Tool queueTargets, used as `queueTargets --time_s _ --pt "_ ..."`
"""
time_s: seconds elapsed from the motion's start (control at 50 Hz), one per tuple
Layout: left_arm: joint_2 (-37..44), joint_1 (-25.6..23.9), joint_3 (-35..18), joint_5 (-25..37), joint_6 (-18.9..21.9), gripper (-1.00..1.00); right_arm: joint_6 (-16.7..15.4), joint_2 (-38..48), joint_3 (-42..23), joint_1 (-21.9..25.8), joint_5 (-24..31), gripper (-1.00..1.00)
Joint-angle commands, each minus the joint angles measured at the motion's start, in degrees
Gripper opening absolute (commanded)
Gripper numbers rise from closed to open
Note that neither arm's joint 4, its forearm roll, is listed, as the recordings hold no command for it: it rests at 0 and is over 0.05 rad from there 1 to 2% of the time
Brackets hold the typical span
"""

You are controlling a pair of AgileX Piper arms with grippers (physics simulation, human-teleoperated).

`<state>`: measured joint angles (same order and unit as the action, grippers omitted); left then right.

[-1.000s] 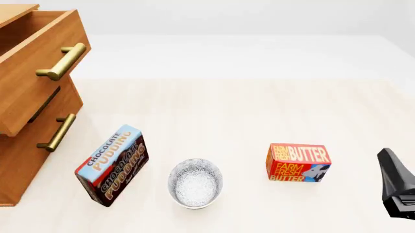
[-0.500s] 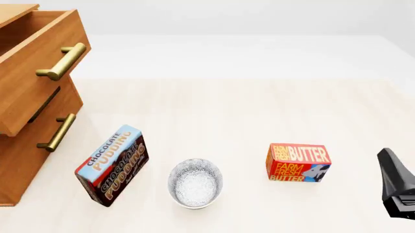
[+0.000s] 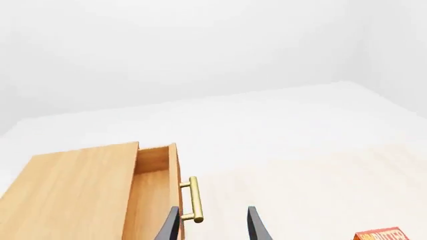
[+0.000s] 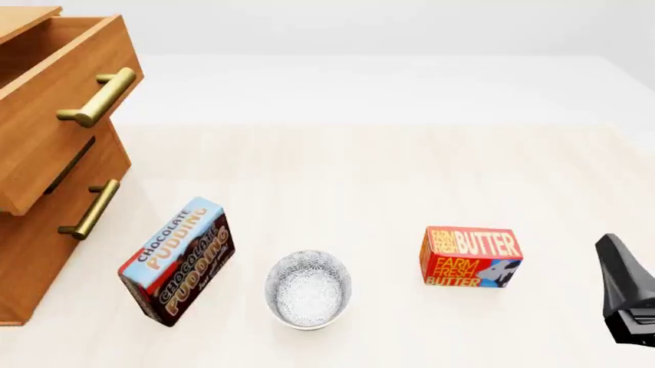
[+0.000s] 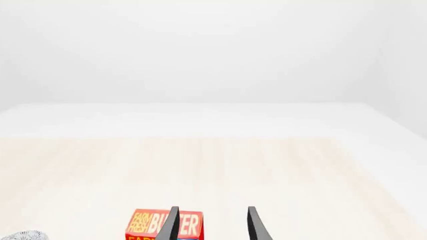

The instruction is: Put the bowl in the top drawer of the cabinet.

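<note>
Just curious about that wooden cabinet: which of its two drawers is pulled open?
The top drawer. It juts out past the lower drawer, which sits further back in the cabinet, and its hollow inside shows from above.

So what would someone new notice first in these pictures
Probably the bright red-orange butter box at right on the pale table, then the brown chocolate pudding box leaning at left. Between them sits the small speckled white bowl, and the light-brown wooden cabinet fills the far left, its top drawer pulled open.
</note>
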<state>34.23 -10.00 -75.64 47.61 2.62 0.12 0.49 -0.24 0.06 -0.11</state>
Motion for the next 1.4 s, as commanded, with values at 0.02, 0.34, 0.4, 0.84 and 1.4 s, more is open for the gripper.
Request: queueTargets --time_s 0.02,0.34,0.4,0.84,1.4 --pt "3.51 4.73 -5.73 2.95 -2.95 1.00 0.02 0.01 0.00 0.00 0.00 1.00" --pt "8.37 10.67 -8.21 3.62 -4.13 1.00 0.01 -0.02 0.00 0.00 0.00 1.00" --pt "8.76 11.62 -7.95 3.32 -3.35 1.00 0.01 -0.01 0.00 -0.01 0.00 1.00" --pt "11.78 12.29 -5.35 2.18 -5.25 1.00 -0.03 -0.03 0.00 0.00 0.00 1.00" --pt "18.16 15.61 -2.43 -2.63 -4.16 1.00 0.02 0.00 0.00 -0.01 0.00 1.00"
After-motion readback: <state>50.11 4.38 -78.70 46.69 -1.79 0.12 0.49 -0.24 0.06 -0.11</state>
